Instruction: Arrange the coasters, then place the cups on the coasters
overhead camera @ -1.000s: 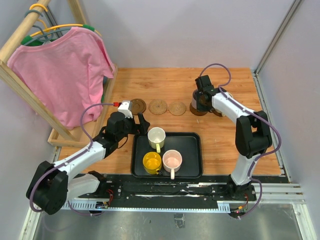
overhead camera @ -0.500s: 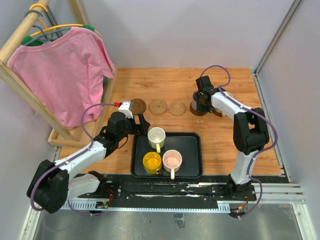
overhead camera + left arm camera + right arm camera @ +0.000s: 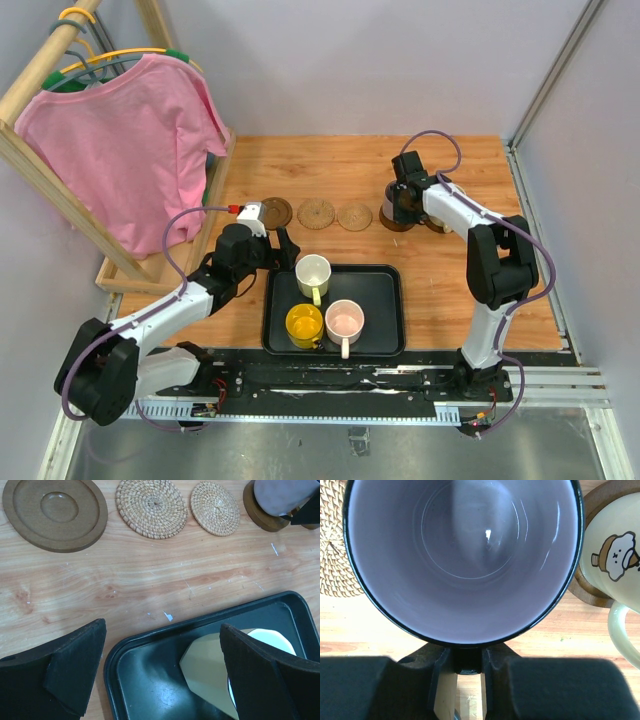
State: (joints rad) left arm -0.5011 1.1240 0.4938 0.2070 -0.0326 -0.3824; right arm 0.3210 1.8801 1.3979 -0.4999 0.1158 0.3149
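Five coasters lie in a row: a dark one (image 3: 276, 212), two tan woven ones (image 3: 316, 212) (image 3: 354, 216), and two dark ones on the right. The greyish purple cup (image 3: 465, 555) is over the fourth coaster (image 3: 260, 517), and my right gripper (image 3: 468, 662) is shut on its handle. A cream cup (image 3: 615, 555) stands on the last coaster (image 3: 585, 592). White (image 3: 313, 273), yellow (image 3: 304, 324) and pink (image 3: 344, 320) cups sit in the black tray (image 3: 385, 300). My left gripper (image 3: 162, 647) hangs open over the tray's far left corner, beside the white cup (image 3: 215, 675).
A wooden rack with a pink shirt (image 3: 120, 140) on hangers stands at the back left, its base beside the left arm. Grey walls close the table at the back and right.
The right arm's elbow has shifted slightly while its gripper keeps the purple cup over the coaster. The left arm has not moved.
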